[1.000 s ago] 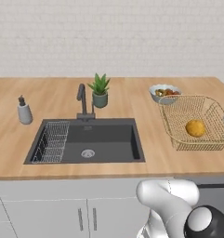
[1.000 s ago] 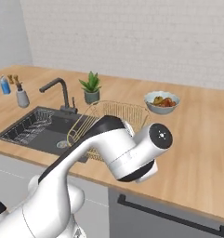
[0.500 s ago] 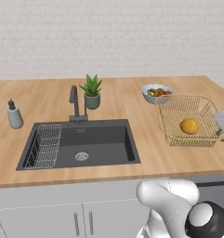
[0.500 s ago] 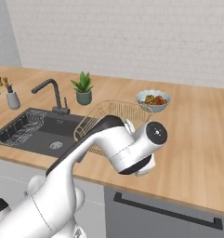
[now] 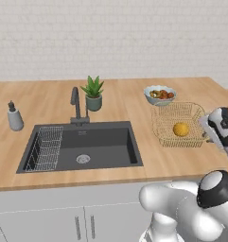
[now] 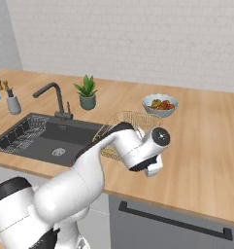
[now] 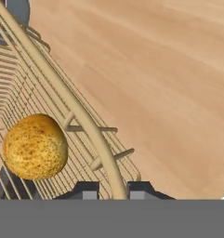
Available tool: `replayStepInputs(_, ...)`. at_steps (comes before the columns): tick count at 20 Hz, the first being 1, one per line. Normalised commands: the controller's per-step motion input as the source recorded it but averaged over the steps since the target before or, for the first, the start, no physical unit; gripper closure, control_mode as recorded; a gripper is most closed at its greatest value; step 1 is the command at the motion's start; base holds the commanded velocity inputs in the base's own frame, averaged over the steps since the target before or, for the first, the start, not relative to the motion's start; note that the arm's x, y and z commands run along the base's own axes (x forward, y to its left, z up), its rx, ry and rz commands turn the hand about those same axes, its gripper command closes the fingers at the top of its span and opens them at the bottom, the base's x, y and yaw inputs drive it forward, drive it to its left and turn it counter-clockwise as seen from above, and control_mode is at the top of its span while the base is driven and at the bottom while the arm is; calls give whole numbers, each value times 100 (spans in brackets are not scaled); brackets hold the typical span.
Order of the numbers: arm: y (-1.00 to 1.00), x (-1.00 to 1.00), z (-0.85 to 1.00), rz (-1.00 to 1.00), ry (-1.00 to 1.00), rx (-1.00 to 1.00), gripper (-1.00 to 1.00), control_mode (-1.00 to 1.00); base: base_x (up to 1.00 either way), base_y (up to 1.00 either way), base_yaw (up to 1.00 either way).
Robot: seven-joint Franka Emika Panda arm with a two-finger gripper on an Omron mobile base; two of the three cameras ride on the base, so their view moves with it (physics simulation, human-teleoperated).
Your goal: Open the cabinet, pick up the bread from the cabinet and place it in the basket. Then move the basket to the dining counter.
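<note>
On the dining counter, one basket holds one bread, its rim clamped in the gripper.

One wire basket, one bun, one fruit bowl, one potted plant, one soap bottle, one tap, one dish rack.

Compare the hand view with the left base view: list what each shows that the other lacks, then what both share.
Hand view alone: the gripper closed on the basket rim, a finger on each side.
Left base view alone: the sink, black tap, potted plant, soap bottle and dish rack.
Both: the basket, the bread inside it, the fruit bowl, and the wooden dining counter.
</note>
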Motion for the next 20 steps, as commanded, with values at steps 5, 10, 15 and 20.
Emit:
replayStepInputs(5, -48, 98, -60, 2, 16, 0, 100, -100, 0, 0, 0)
replayStepInputs(10, -46, 68, -46, 0, 14, 0, 100, -100, 0, 0, 0)
replayStepInputs(15, -38, 21, -27, 0, 6, 0, 100, -100, 0, 0, 0)
replayStepInputs(20, -14, -5, -2, 0, -3, 3, -100, -100, 0, 0, 0)
